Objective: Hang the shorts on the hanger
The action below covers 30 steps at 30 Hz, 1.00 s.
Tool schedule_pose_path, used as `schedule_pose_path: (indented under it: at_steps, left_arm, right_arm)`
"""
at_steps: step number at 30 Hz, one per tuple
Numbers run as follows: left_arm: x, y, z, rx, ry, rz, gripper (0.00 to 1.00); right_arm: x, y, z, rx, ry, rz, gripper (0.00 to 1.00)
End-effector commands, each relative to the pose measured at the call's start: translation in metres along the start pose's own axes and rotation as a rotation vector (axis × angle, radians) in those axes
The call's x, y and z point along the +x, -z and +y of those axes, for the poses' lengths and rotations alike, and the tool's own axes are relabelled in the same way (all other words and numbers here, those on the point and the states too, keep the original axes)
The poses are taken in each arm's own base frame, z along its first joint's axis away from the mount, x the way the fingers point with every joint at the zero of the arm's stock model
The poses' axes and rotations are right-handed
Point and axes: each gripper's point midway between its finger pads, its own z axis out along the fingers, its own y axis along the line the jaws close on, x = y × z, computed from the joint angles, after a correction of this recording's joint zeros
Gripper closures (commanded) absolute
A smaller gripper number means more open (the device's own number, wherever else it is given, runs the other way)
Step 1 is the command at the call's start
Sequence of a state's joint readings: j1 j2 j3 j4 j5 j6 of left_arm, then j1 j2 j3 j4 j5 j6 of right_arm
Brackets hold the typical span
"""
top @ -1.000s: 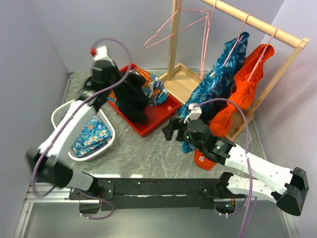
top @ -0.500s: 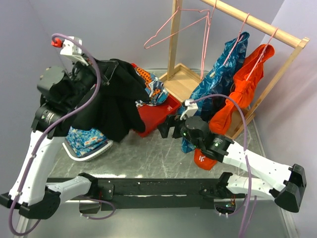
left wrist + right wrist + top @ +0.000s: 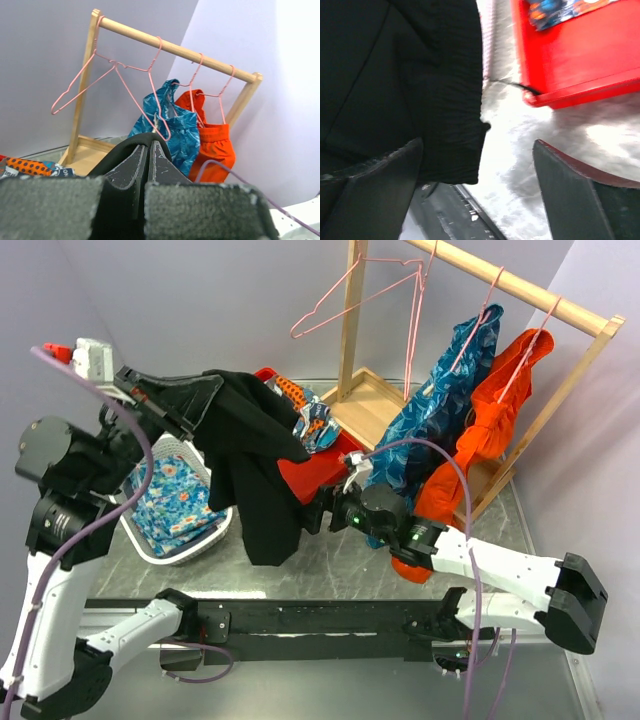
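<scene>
The black shorts (image 3: 255,465) hang in the air from my left gripper (image 3: 205,393), which is shut on their upper edge, raised above the white basket. In the left wrist view the fingers (image 3: 160,165) are pressed together with black fabric (image 3: 131,144) folded over them. My right gripper (image 3: 313,516) stands open just right of the shorts' lower part. In the right wrist view the shorts' hem (image 3: 445,145) hangs by the left finger (image 3: 375,177), untouched by the right one. An empty pink hanger (image 3: 355,295) hangs from the wooden rail (image 3: 520,288), also seen as hanger (image 3: 115,82).
A red tray (image 3: 325,472) holds a patterned garment (image 3: 310,420). A white basket (image 3: 222,518) holds blue patterned cloth (image 3: 170,505). On the rail hang a blue patterned garment (image 3: 440,410) and an orange one (image 3: 490,420). The rack's wooden base (image 3: 372,400) lies behind the tray.
My left arm has lifted the shorts out of the tray and swung up and towards the near left. The right gripper, still open, has slid left to the hanging shorts.
</scene>
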State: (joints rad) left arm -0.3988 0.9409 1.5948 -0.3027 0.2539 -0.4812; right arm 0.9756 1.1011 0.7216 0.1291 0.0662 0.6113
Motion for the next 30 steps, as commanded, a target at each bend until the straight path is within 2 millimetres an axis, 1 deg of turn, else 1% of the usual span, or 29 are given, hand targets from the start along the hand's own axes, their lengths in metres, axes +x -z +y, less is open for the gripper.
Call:
schedule_pose_path:
  at_steps: [1, 2, 3, 4, 5, 6, 7, 8, 9, 10, 11, 12, 13, 14, 15, 16, 17, 18, 19, 20, 21, 22, 23, 25, 26, 27, 28, 29, 30]
  left_arm:
    - [-0.028, 0.008, -0.026, 0.107, 0.003, -0.115, 0.99]
    - [-0.03, 0.009, -0.028, 0.113, 0.007, -0.119, 0.99]
    - [-0.029, 0.008, -0.028, 0.113, 0.009, -0.115, 0.99]
    - [-0.033, 0.008, -0.029, 0.114, 0.008, -0.12, 0.99]
    - [-0.032, 0.006, -0.028, 0.11, 0.012, -0.113, 0.99]
    - [-0.031, 0.006, -0.028, 0.109, 0.014, -0.107, 0.99]
    - [-0.032, 0.006, -0.029, 0.111, 0.013, -0.107, 0.99]
    - [-0.033, 0.006, -0.028, 0.105, 0.009, -0.11, 0.99]
    - [-0.033, 0.007, -0.028, 0.099, 0.01, -0.112, 0.99]
    - [-0.032, 0.008, -0.025, 0.087, 0.01, -0.109, 0.99]
    - [-0.033, 0.009, -0.022, 0.066, 0.007, -0.116, 0.99]
    - [-0.032, 0.009, -0.018, 0.05, 0.011, -0.115, 0.99]
    - [-0.025, 0.007, -0.011, 0.021, 0.022, -0.099, 0.99]
    - [-0.022, 0.006, -0.004, -0.017, 0.036, -0.094, 0.99]
    - [-0.019, 0.007, 0.003, -0.048, 0.047, -0.091, 0.99]
    - [-0.006, 0.005, 0.014, -0.089, 0.064, -0.063, 0.99]
    - [0.006, 0.008, 0.023, -0.131, 0.09, -0.033, 0.99]
    - [0.012, 0.009, 0.036, -0.198, 0.103, -0.035, 0.99]
    - [0.032, 0.01, 0.052, -0.252, 0.117, 0.004, 0.99]
    - [0.043, 0.016, 0.061, -0.3, 0.143, 0.024, 0.99]
    - [0.053, 0.018, 0.071, -0.342, 0.153, 0.035, 0.99]
    - [0.072, 0.019, 0.08, -0.367, 0.162, 0.074, 0.99]
    - [0.079, 0.021, 0.082, -0.37, 0.17, 0.087, 0.99]
    - [0.086, 0.021, 0.081, -0.356, 0.179, 0.097, 0.99]
    - [0.084, 0.019, 0.077, -0.334, 0.181, 0.099, 0.99]
    - [0.08, 0.018, 0.071, -0.31, 0.175, 0.096, 0.99]
    - [0.07, 0.018, 0.061, -0.273, 0.17, 0.09, 0.99]
    - [0.069, 0.015, 0.059, -0.266, 0.163, 0.099, 0.99]
    - [0.065, 0.015, 0.057, -0.26, 0.157, 0.101, 0.99]
  right_arm:
    - [-0.006, -0.003, 0.043, -0.232, -0.098, -0.046, 0.08]
    - [-0.003, -0.007, 0.046, -0.255, -0.109, -0.041, 0.11]
    - [-0.004, -0.006, 0.053, -0.289, -0.115, -0.04, 0.2]
    - [-0.011, -0.007, 0.061, -0.326, -0.121, -0.061, 0.27]
    - [-0.011, -0.009, 0.063, -0.336, -0.123, -0.062, 0.35]
    - [-0.014, -0.01, 0.065, -0.344, -0.126, -0.073, 0.52]
    - [-0.019, -0.009, 0.068, -0.355, -0.128, -0.093, 0.61]
    - [-0.023, -0.007, 0.07, -0.354, -0.126, -0.105, 0.77]
    - [-0.027, -0.007, 0.069, -0.347, -0.125, -0.118, 0.84]
    - [-0.029, -0.007, 0.064, -0.316, -0.116, -0.127, 0.9]
    - [-0.035, -0.003, 0.063, -0.304, -0.113, -0.148, 1.0]
    - [-0.039, 0.0, 0.061, -0.289, -0.111, -0.161, 1.0]
    - [-0.036, 0.002, 0.054, -0.256, -0.098, -0.156, 1.0]
    - [-0.048, 0.01, 0.051, -0.226, -0.101, -0.201, 1.0]
    - [-0.052, 0.014, 0.047, -0.202, -0.098, -0.213, 1.0]
    - [-0.051, 0.017, 0.038, -0.154, -0.081, -0.208, 1.0]
    - [-0.065, 0.029, 0.036, -0.131, -0.078, -0.256, 1.0]
    - [-0.074, 0.035, 0.036, -0.116, -0.07, -0.279, 1.0]
    - [-0.073, 0.039, 0.028, -0.07, -0.045, -0.268, 1.0]
    - [-0.084, 0.049, 0.027, -0.048, -0.033, -0.3, 1.0]
    - [-0.097, 0.056, 0.032, -0.043, -0.022, -0.323, 1.0]
    - [-0.097, 0.059, 0.028, -0.012, 0.012, -0.308, 1.0]
    - [-0.101, 0.061, 0.027, 0.004, 0.023, -0.306, 1.0]
    - [-0.102, 0.06, 0.029, 0.034, 0.045, -0.259, 1.0]
    - [-0.092, 0.05, 0.025, 0.049, 0.048, -0.216, 0.91]
    - [-0.073, 0.043, 0.023, 0.031, 0.053, -0.16, 0.82]
    - [-0.068, 0.036, 0.024, 0.01, 0.027, -0.159, 0.72]
    - [-0.056, 0.028, 0.02, 0.01, 0.01, -0.137, 0.64]
    - [-0.046, 0.022, 0.016, 0.01, 0.0, -0.113, 0.53]
